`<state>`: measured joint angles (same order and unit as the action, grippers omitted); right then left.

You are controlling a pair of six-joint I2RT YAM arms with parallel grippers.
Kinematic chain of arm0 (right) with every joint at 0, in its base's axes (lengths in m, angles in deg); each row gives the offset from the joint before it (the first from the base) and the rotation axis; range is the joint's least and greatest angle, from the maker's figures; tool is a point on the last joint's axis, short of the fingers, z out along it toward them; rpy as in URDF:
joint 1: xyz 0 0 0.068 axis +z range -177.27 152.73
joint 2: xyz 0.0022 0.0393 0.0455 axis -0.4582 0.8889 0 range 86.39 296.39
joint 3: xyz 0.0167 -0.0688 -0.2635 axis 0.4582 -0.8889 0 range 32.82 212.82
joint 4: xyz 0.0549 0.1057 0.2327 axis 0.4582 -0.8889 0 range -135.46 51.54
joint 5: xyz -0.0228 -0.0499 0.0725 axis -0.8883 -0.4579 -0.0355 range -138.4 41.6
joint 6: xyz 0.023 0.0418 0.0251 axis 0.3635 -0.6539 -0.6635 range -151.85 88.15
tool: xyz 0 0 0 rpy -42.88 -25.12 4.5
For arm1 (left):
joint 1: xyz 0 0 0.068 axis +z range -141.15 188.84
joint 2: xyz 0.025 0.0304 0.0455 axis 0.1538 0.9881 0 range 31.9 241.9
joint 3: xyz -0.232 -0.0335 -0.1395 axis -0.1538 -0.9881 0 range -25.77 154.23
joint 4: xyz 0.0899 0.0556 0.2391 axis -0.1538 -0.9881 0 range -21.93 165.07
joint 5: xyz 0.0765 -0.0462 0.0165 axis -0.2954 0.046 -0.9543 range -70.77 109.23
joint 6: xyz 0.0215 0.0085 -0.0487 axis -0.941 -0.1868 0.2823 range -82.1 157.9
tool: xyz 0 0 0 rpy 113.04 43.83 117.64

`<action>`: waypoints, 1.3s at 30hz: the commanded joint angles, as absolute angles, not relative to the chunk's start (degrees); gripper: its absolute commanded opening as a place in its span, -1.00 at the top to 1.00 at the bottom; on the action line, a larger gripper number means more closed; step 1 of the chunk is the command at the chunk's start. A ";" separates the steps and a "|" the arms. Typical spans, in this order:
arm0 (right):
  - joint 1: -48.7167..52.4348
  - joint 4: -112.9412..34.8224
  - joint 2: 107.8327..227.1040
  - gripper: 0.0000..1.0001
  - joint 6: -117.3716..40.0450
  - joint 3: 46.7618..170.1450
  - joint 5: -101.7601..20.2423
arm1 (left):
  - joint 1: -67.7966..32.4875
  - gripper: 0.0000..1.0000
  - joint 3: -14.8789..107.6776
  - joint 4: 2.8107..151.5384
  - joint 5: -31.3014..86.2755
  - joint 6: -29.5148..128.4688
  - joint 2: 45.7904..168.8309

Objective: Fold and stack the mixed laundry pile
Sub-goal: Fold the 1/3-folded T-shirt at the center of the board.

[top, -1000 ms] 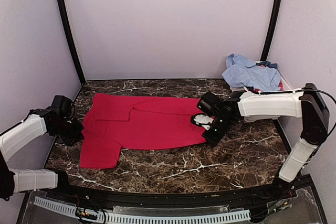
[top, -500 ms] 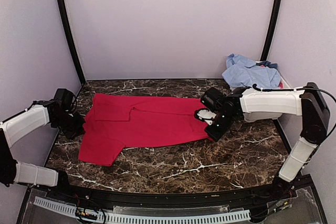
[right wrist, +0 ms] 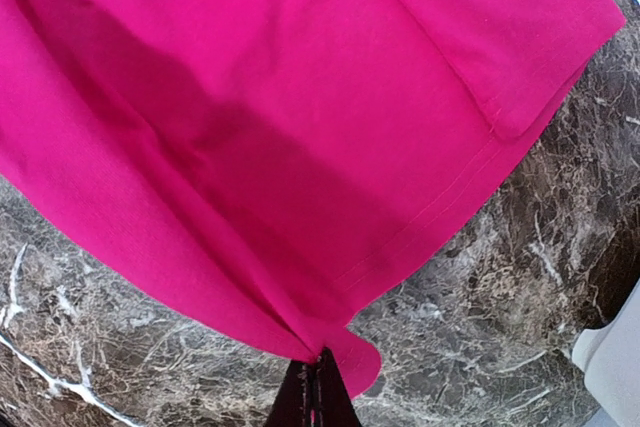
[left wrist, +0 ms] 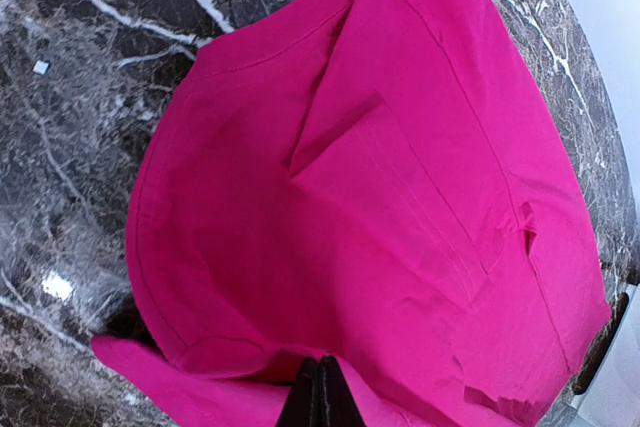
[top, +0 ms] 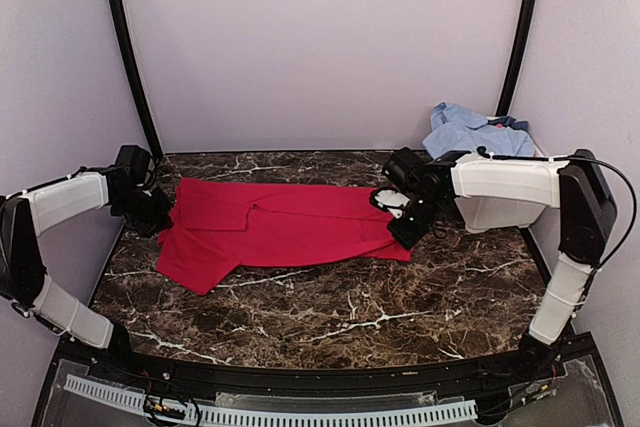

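A red shirt (top: 280, 232) lies spread across the dark marble table; it also shows in the left wrist view (left wrist: 380, 197) and the right wrist view (right wrist: 270, 127). My left gripper (top: 160, 219) is shut on the shirt's left edge, the cloth bunched at its closed tips (left wrist: 322, 387). My right gripper (top: 405, 229) is shut on the shirt's right hem corner, the cloth pinched at its tips (right wrist: 318, 377) and lifted a little. A light-blue shirt (top: 470, 132) with a darker blue piece (top: 510, 124) lies heaped at the back right.
A white tub (top: 495, 212) stands at the right behind my right arm, under the blue heap. Black frame posts (top: 125, 47) rise at both back corners. Bare marble (top: 330, 312) lies in front of the shirt.
Both grippers have moved toward the back of the table, dragging the red shirt's near edge back and folding it narrower. The left sleeve has been pulled in.
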<state>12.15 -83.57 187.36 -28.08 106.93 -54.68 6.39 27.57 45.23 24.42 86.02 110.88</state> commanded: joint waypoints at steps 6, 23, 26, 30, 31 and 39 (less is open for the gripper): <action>7.92 -84.26 194.36 1.00 -24.56 114.61 -56.32 | 6.74 1.00 37.10 51.32 25.94 84.19 121.43; 3.85 -86.41 205.18 1.00 -20.65 128.73 -58.56 | 7.79 1.00 52.62 53.56 27.03 86.10 136.90; 3.83 -86.21 206.96 1.00 -20.51 130.01 -59.29 | 7.95 1.00 54.23 53.82 27.11 86.38 139.45; 3.44 -85.75 208.43 1.00 -20.43 131.36 -60.79 | 8.13 1.00 55.34 55.23 27.34 86.90 141.67; 3.33 -85.65 208.64 1.00 -20.28 131.57 -61.17 | 8.14 1.00 55.59 55.44 27.27 86.92 142.21; 2.68 -84.72 209.39 1.00 -19.49 132.73 -63.21 | 8.66 1.00 55.56 56.83 26.29 87.00 143.28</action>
